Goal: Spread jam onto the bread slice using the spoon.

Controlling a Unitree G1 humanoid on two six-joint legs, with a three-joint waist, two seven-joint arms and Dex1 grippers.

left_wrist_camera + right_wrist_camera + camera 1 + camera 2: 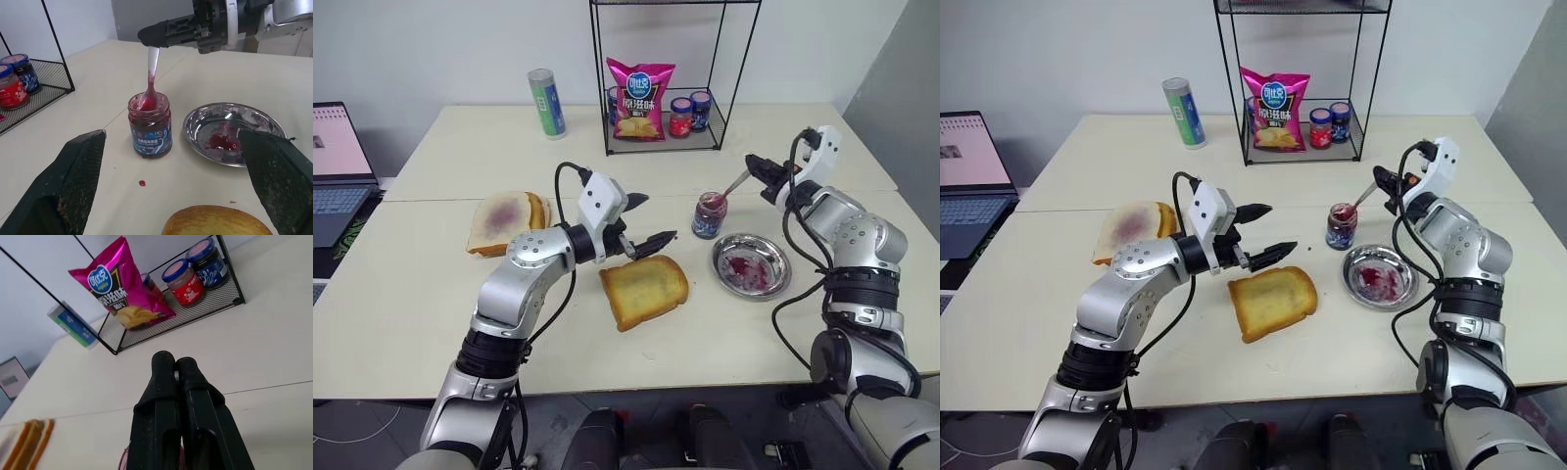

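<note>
Left wrist view: the right end effector (146,35), fingers pressed together, pinches the tip of the spoon (150,78) handle; the spoon's bowl stands dipped in the jam (146,105) inside the small open glass jar (150,128). Seen from the head camera, the jar stands near the centre of the desk (411,294). A steel dish (751,264) smeared with red lies at about 4 o'clock from the jar, just beside it. The bread slice (643,290) lies flat at about 7 o'clock from the jar, near it but apart. The left end effector (644,221) hovers with its fingers spread wide well above the slice's far edge, holding nothing. A paler slice (506,221) with a purple smear lies at 9 o'clock, well apart.

Handling, as judged: the spoon is light, stiff and smooth, and a grip so far up the handle gives little control of the bowl. Jam is sticky and may drip in transit. Toast is light, rigid yet crumbly, and likely to slide under the spreading stroke; bracing its crust edge, not the face, seems the sound hold.
</note>
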